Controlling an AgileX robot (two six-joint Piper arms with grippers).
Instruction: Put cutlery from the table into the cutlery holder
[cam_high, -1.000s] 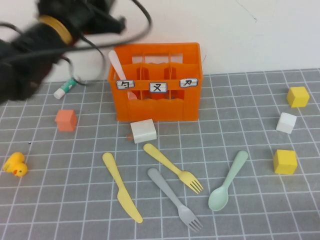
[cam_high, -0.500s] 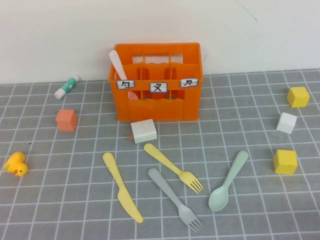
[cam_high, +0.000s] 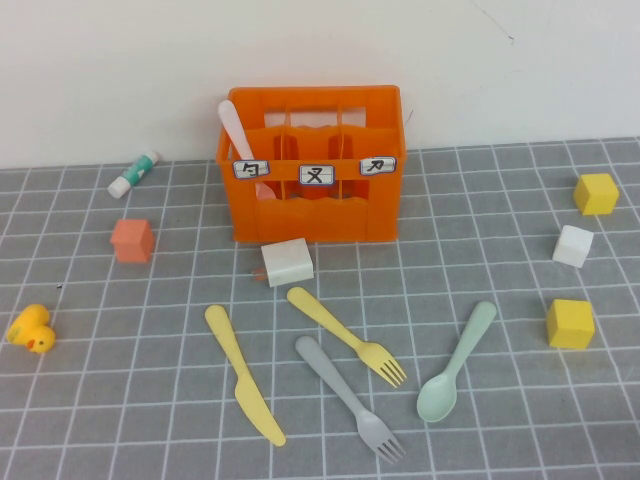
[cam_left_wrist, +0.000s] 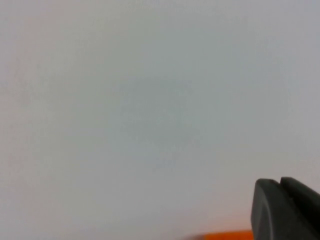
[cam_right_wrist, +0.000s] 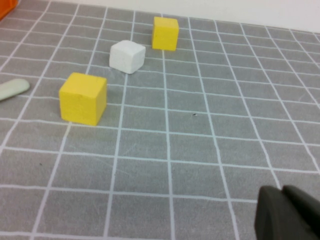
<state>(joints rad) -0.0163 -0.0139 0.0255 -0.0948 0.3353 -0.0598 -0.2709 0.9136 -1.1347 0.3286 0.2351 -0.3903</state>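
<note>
The bright orange slatted plastic cutlery holder stands upright at the back of the grey grid-lined table, against the pale wall. Its three front compartments carry small white labels with black marks. The pink plastic spoon stands tilted in the compartment on the robot's left end, handle rising above the rim.

Four pieces lie flat on the table in front of the holder. The pale yellow plastic knife lies furthest to the robot's left. The yellow plastic fork lies beside it, tines pointing toward the robot's right. The grey plastic fork lies just beside the yellow fork, nearer the robot. The mint-green plastic spoon lies furthest right, bowl nearest the robot.

A white block rests just in front of the holder. A small orange-pink cube, a yellow toy duck and a white tube with a green cap lie on the robot's left side. Two yellow cubes and a white cube lie on the right side.

Left gripper: only a dark edge shows in its wrist view, facing the blank wall above an orange sliver; finger state cannot be told. Right gripper: a dark edge shows over the table near the right-hand cubes; finger state cannot be told.
</note>
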